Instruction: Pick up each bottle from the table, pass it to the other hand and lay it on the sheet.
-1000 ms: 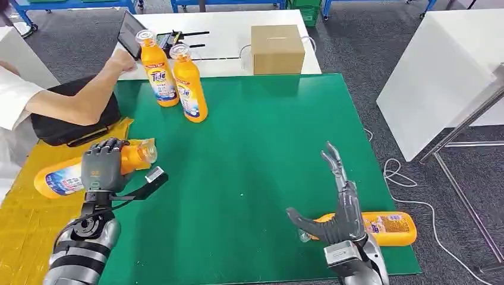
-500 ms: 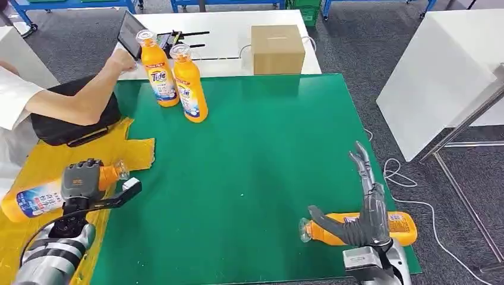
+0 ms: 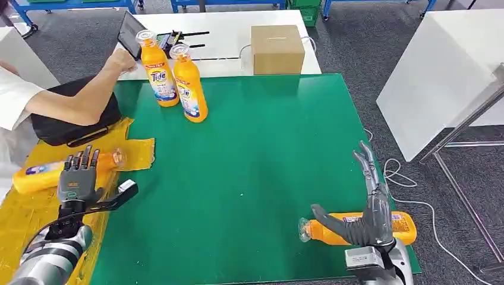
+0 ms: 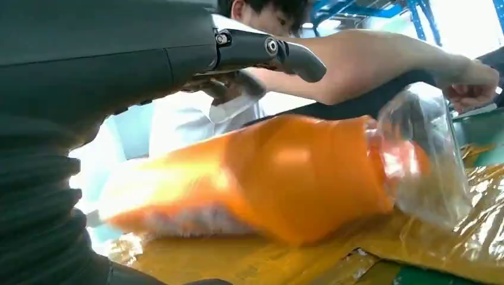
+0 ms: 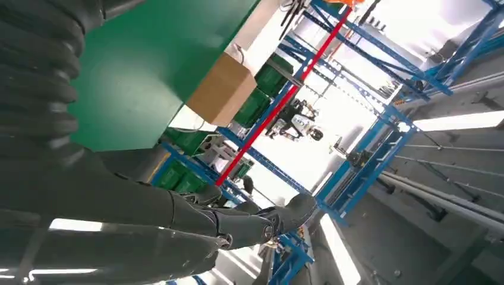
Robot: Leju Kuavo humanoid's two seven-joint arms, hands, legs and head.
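Left robot hand [image 3: 76, 178]: fingers spread and pointing upward, holding nothing, hovering over the yellow sheet [image 3: 24, 219] at the left side of the desk [image 3: 249, 154]. Just beyond its fingertips an orange bottle [image 3: 56, 169] lies on its side on the sheet, cap end toward the green mat; the left wrist view shows the same bottle lying flat on the yellow plastic, clear cap at one end, robot fingers above it and apart from it.

Right robot hand [image 3: 365, 208]: fingers apart and extended, thumb out to the side, nothing in its grasp. It sits over a second orange bottle [image 3: 399, 228] that lies on its side at the near right edge of the green mat; contact between hand and bottle cannot be told.

Two more orange bottles [image 3: 172, 74] stand upright, side by side, at the far left of the mat. A cardboard box [image 3: 277, 48] rests on the white surface behind. A person's arm [image 3: 77, 98] reaches across at far left, above a black bag [image 3: 65, 127]
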